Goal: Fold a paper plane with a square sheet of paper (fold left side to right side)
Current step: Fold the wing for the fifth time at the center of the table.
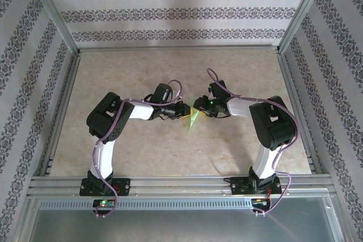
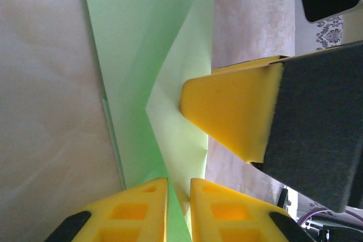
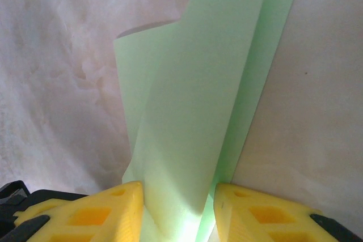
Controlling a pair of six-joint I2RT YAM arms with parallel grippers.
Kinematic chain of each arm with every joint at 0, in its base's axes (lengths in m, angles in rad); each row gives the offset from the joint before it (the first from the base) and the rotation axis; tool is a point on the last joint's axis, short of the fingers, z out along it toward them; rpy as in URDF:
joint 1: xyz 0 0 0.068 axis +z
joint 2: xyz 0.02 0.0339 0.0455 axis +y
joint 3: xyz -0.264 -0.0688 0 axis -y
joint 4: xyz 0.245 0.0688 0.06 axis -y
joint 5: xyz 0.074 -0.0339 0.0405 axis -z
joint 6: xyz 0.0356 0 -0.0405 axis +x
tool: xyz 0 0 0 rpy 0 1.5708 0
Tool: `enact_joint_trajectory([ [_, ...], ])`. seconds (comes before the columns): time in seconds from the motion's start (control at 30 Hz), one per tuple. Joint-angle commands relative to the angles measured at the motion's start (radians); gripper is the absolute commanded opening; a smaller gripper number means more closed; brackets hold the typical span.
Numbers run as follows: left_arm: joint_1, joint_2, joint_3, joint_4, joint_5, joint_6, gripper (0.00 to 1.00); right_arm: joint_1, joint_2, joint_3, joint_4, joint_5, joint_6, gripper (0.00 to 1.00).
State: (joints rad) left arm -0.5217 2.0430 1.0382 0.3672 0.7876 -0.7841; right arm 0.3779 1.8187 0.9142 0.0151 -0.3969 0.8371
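Beige bench [image 1: 170,151], centre: the green sheet of paper [image 1: 194,118] lies between both arms. The left end effector [image 2: 178,184] is closing on its edge. The right end effector [image 3: 178,188] straddles the sheet with fingers apart, and I cannot tell whether it grips.

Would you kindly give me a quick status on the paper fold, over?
Left gripper closing on the paper. Right gripper astride it, grip unclear. Paper partly folded, between both grippers. Nothing else on the table.
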Motion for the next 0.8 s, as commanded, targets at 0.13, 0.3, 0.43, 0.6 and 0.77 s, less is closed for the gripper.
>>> enact_joint_trajectory([
  [0.13, 0.010, 0.031, 0.035, -0.003, -0.010, 0.010, 0.13, 0.026, 0.067, 0.008, -0.022, 0.042, -0.034, 0.42],
  [0.3, 0.014, 0.038, 0.050, -0.037, -0.027, 0.028, 0.08, 0.027, 0.069, 0.014, -0.041, 0.046, -0.043, 0.42],
  [0.43, 0.017, 0.039, 0.052, -0.042, -0.027, 0.031, 0.07, 0.027, 0.071, 0.018, -0.046, 0.050, -0.046, 0.42],
  [0.6, 0.017, 0.030, 0.037, -0.062, -0.034, 0.043, 0.06, 0.027, 0.068, 0.021, -0.052, 0.055, -0.051, 0.42],
  [0.77, 0.017, 0.024, 0.018, -0.076, -0.043, 0.053, 0.06, 0.030, 0.068, 0.025, -0.054, 0.055, -0.051, 0.42],
])
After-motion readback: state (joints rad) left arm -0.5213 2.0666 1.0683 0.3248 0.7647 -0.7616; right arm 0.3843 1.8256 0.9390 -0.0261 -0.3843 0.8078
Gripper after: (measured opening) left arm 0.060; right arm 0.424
